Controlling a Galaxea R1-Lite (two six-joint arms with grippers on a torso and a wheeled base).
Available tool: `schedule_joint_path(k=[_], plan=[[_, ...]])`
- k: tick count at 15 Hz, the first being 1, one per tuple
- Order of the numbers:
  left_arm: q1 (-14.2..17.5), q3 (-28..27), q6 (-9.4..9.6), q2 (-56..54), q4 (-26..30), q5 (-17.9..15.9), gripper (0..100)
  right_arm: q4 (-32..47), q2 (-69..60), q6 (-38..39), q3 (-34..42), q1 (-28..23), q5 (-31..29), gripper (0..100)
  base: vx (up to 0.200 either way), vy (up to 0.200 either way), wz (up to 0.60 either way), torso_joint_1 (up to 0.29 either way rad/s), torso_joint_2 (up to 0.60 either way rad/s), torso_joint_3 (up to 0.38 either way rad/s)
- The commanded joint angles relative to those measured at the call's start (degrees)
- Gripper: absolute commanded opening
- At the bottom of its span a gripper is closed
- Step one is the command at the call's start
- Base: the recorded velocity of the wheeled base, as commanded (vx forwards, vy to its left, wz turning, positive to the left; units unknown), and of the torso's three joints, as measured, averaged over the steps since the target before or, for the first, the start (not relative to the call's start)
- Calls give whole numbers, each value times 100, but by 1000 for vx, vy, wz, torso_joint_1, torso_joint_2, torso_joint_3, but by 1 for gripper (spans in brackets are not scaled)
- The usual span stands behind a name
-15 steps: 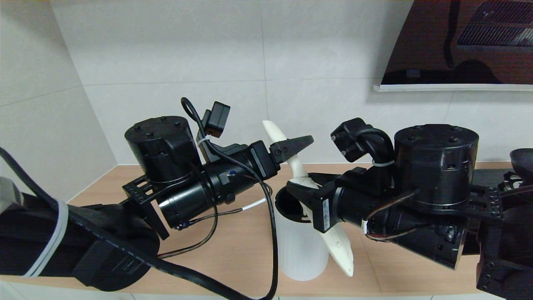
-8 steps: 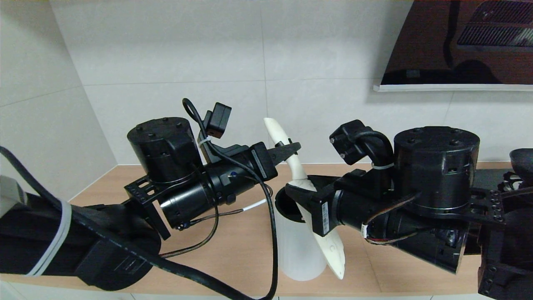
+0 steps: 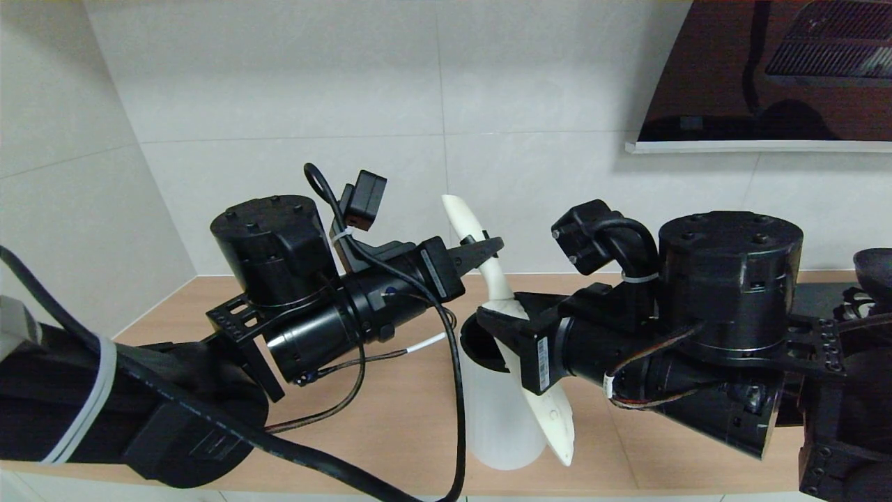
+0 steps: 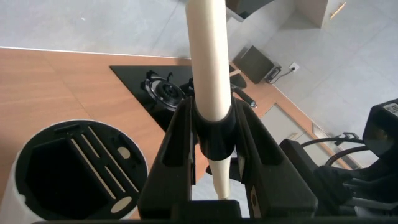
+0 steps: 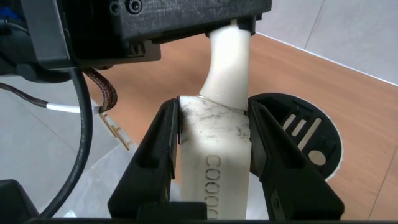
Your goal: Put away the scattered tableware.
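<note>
Closed within the last second, left gripper (image 3: pixel 483 249) clamps the white knife (image 3: pixel 465 217) by its handle; right gripper (image 3: pixel 512 315) pinches it at the blade. Beneath stands a white utensil holder (image 3: pixel 496 422) at the counter's (image 3: pixel 390 401) near edge, its black divided inside partly hidden.

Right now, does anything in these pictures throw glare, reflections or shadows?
Head view: the glossy dark hood mirrors dim shapes and casts a soft shadow on the tiles beneath. Left wrist view: the black hob shows a faint sheen. Right wrist view: the white knife shows a bright sheen on its curved neck.
</note>
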Motion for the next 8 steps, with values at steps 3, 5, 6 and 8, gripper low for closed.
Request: schedule_joint_path(k=[3, 5, 6, 8], plan=[[-18, -5, -3, -35, 2, -4, 0, -1, 4, 11, -2, -6, -3, 0, 0, 0, 0, 0, 0, 0], [-45, -13, 6, -35, 11, 23, 0, -1, 13, 20, -2, -6, -3, 100, 0, 0, 0, 0, 0, 0], [-45, -49, 6, -35, 11, 32, 0, -1, 13, 20, 7, -6, -3, 100, 0, 0, 0, 0, 0, 0], [-45, -84, 6, -27, 37, 93, 0, -1, 13, 20, 7, -6, -3, 100, 0, 0, 0, 0, 0, 0]])
